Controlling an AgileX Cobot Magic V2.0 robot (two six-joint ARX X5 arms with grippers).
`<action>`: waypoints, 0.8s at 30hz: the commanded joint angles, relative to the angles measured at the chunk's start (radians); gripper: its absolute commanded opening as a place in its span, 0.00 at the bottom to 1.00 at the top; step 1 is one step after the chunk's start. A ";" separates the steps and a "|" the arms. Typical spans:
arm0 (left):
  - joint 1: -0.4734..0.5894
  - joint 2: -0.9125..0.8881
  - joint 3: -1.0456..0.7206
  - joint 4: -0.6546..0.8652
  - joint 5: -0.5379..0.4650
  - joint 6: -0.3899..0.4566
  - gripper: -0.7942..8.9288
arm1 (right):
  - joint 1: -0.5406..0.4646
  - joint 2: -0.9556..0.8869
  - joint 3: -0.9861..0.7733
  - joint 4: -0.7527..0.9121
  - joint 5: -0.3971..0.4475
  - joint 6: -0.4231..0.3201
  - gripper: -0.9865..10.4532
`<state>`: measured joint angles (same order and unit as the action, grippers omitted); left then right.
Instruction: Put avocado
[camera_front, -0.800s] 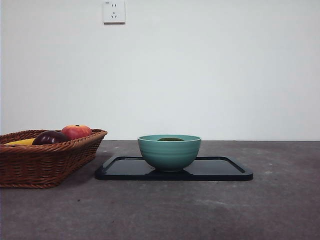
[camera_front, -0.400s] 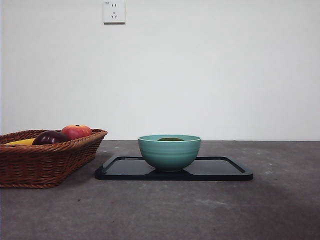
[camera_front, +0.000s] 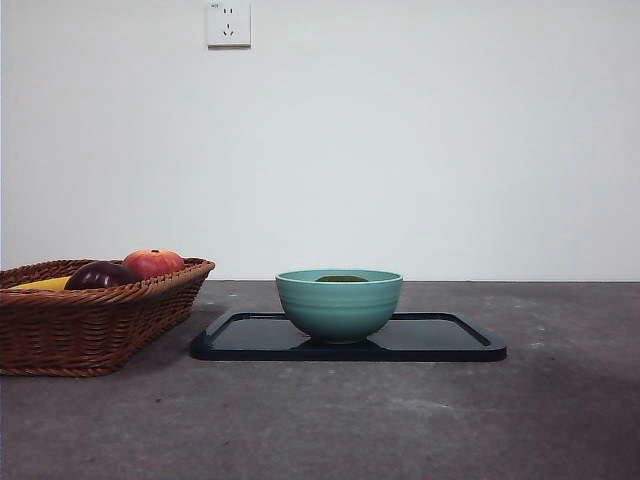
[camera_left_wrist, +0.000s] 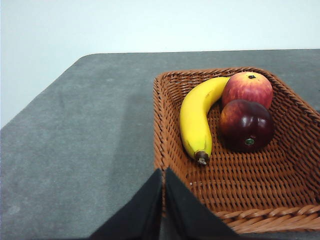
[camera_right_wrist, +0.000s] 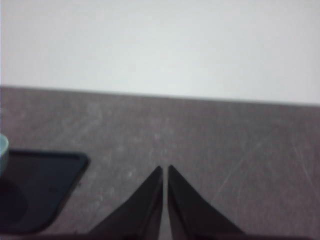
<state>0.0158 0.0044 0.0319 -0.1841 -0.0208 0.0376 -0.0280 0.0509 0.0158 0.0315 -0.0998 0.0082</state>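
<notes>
In the front view, the avocado (camera_front: 341, 279) is lying inside the teal bowl (camera_front: 339, 310), only a dull green sliver of it showing above the rim, and the bowl is standing on the black tray (camera_front: 440, 340); the wicker basket (camera_front: 90, 325) is sitting apart from the tray, holding a red-orange apple (camera_front: 153, 263) and a dark maroon fruit (camera_front: 100, 275). Neither arm is appearing in this view, so the placing looks finished, with nothing evidently left but for the arms to wait. In the left wrist view, the left gripper (camera_left_wrist: 163, 175) is hanging above the basket's near rim, its jaws pressed together on nothing; this view is revealing a banana (camera_left_wrist: 198, 119) lying beside the two fruits, something the front view is showing only as a yellow edge, while the bowl and avocado are missing here. In the right wrist view, somewhat blurred, the right gripper (camera_right_wrist: 164, 171) is hovering over bare table (camera_right_wrist: 225, 150), jaws likewise closed and empty, with one corner of the tray and a sliver of the bowl just entering at the edge.
</notes>
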 joint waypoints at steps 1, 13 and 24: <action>0.002 -0.001 -0.021 -0.007 0.003 -0.005 0.09 | -0.003 -0.014 -0.005 -0.018 0.024 0.018 0.09; 0.002 -0.001 -0.021 -0.007 0.003 -0.005 0.09 | -0.005 -0.047 -0.005 -0.215 0.048 0.021 0.09; 0.002 -0.001 -0.021 -0.007 0.003 -0.005 0.09 | -0.005 -0.047 -0.005 -0.185 0.049 0.021 0.09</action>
<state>0.0158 0.0044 0.0319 -0.1841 -0.0208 0.0376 -0.0303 0.0044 0.0162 -0.1654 -0.0513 0.0158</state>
